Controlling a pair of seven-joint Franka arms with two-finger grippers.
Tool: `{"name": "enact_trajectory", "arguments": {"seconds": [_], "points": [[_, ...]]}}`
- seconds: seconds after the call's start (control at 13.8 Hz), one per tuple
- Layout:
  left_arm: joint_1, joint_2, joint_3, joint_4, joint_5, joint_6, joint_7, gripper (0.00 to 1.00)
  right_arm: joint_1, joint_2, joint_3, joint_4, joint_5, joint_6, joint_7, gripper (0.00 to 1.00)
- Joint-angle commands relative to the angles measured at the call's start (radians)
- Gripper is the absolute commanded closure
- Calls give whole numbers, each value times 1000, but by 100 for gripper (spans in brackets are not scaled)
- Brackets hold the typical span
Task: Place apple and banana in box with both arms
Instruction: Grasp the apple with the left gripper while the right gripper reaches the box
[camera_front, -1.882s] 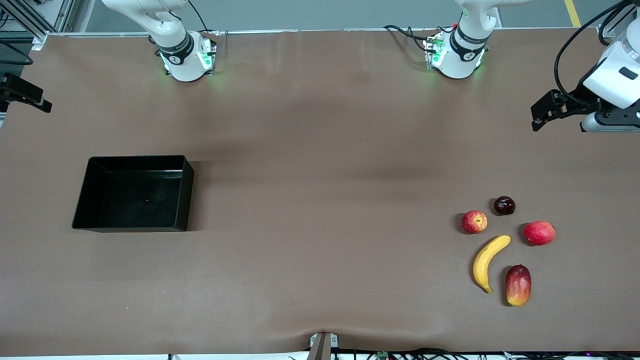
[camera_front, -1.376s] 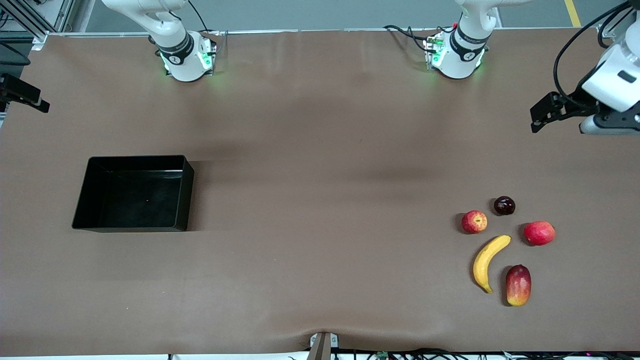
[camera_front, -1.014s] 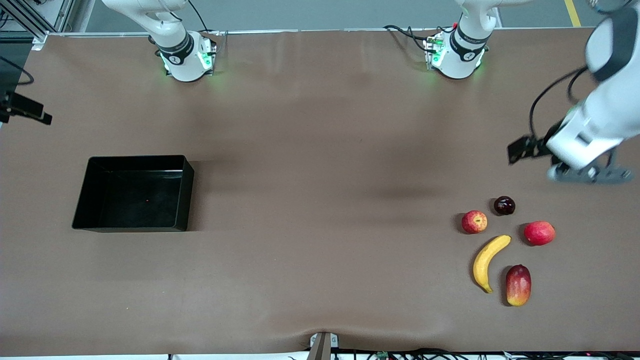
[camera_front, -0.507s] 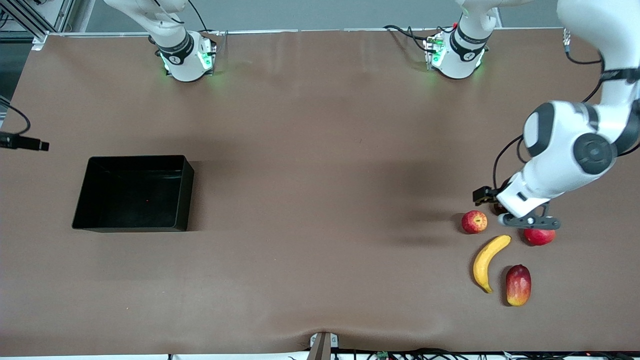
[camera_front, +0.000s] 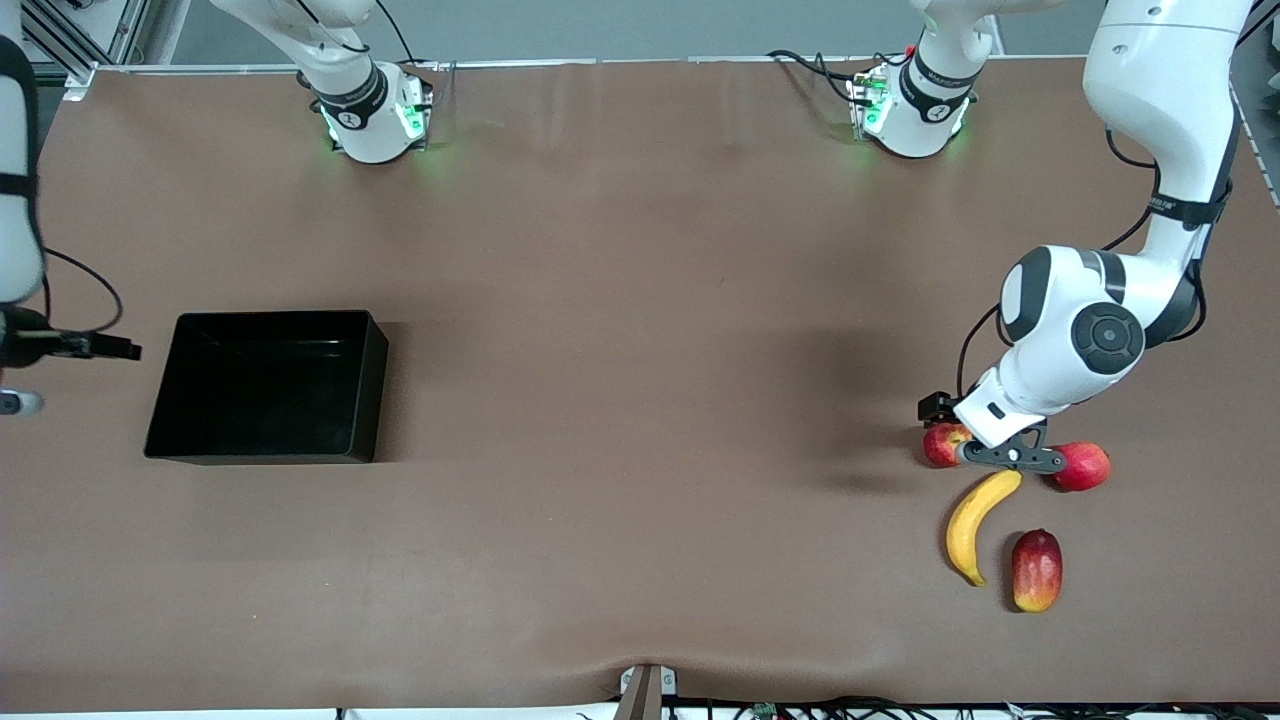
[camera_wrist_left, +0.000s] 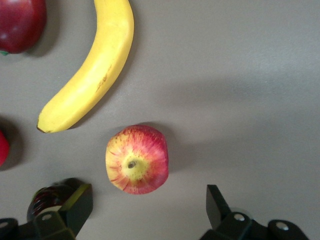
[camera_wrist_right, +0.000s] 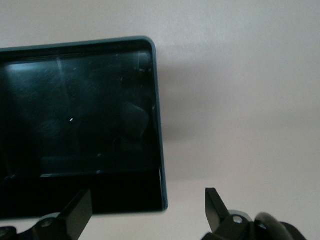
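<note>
box (camera_front: 372, 380): glossy black plastic, faint sheen on floor | table (camera_front: 640, 400): smooth brown surface, faint sheen | apple (camera_wrist_left: 137, 159): smooth, streaked red-yellow skin | banana (camera_wrist_left: 92, 75): smooth yellow, low sheen | 2 arms: glossy white plastic shells

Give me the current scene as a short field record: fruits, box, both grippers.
apple: small red-and-yellow apple, on the table, under the left gripper
banana: long curved yellow banana, beside the apple, nearer the front camera
box: shallow glossy black plastic box, no fruit in it
left gripper: left gripper, open, over the apple, not touching it
right gripper: right gripper, open, holds nothing, over the box's edge
other fruit: red-yellow mango; red-pink round fruit
</note>
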Motion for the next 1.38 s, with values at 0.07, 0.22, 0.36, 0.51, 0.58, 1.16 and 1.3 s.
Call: {"name": "enact_trajectory", "arguments": {"seconds": [0.07,0.22,0.36,0.51,0.58,1.16,1.3], "points": [[8,52,3,-2,89,70,-1,0,-13,32,9,-78,-9,151,-29,0],[13,72,3,3,97,78,-25,0,-45,77,11,-80,-6,218,-121,0],[10,84,3,9,100,81,-65,17,-49,92,11,-95,5,238,-132,16],[8,93,5,12,106,85,-82,52,-49,112,12,-100,5,246,-138,45],[9,96,5,12,117,85,-83,71,-49,120,14,-103,6,255,-138,49],[5,-23,-9,18,120,40,-195,100,-39,112,44,-102,14,197,-137,100],[0,-72,-20,41,118,-41,-198,100,-36,101,49,-18,87,37,-129,100]]}}
